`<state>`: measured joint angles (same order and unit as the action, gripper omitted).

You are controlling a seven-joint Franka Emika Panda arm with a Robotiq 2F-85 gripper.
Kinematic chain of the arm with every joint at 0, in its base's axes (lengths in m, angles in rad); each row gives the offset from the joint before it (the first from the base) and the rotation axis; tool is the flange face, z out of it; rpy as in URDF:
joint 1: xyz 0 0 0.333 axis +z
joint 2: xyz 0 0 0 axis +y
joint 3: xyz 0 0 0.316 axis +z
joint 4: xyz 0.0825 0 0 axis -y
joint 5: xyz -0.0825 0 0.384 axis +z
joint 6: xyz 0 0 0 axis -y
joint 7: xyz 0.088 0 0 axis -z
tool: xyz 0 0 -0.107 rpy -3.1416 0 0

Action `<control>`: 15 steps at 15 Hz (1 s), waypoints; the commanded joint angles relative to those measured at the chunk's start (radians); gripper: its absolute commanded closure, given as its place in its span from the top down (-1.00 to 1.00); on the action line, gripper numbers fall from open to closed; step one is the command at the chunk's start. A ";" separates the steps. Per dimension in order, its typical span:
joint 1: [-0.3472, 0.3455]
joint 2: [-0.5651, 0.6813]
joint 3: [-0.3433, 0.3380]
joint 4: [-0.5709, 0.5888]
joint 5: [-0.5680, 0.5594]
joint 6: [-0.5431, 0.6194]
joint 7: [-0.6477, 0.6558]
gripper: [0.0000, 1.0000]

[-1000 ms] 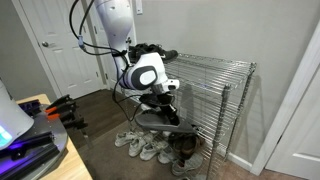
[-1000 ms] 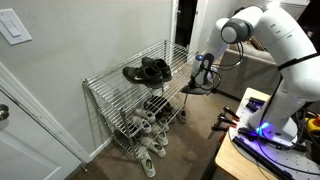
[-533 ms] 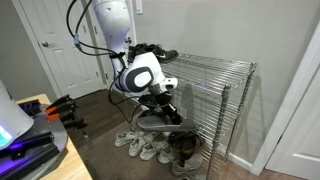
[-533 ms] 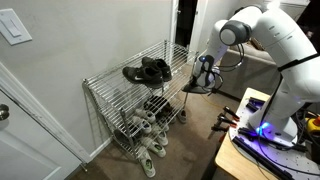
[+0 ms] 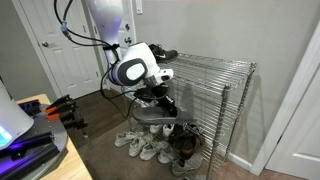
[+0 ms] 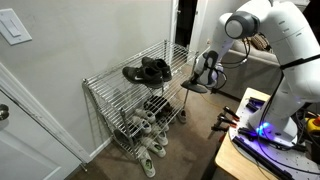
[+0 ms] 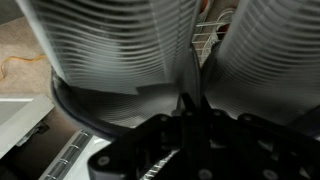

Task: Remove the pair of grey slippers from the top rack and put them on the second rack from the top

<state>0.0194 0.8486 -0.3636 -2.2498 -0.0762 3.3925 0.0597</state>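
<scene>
Gripper [image 5: 160, 105] is closed on the pair of grey slippers [image 5: 158, 118], which it holds in the air just outside the long open side of the shelving unit [image 5: 225, 110] (touching no tier, as far as I can see). In the wrist view the ribbed soles of the slippers [image 7: 110, 50] fill almost the whole picture, pinched together near one edge. In an exterior view the slippers [image 6: 194, 89] hang under the gripper [image 6: 203, 80], below the level of the top rack [image 6: 110, 82], where only the black shoes [image 6: 148, 70] are left.

What the next move depends on, I think, is this: the second rack from the top [image 5: 215, 90] lies sideways from the slippers, inward into the unit, at about the same height. Their long axis seems roughly horizontal, but whether it points into the unit I cannot tell.
</scene>
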 commanded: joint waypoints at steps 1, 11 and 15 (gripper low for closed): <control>-0.030 -0.030 0.046 -0.059 0.034 0.095 -0.052 -0.92; -0.100 0.028 0.162 0.122 0.102 0.058 -0.011 -0.91; -0.114 0.079 0.180 0.180 0.122 0.057 -0.004 -0.92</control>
<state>-0.0665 0.8986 -0.2115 -2.1080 0.0165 3.4528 0.0625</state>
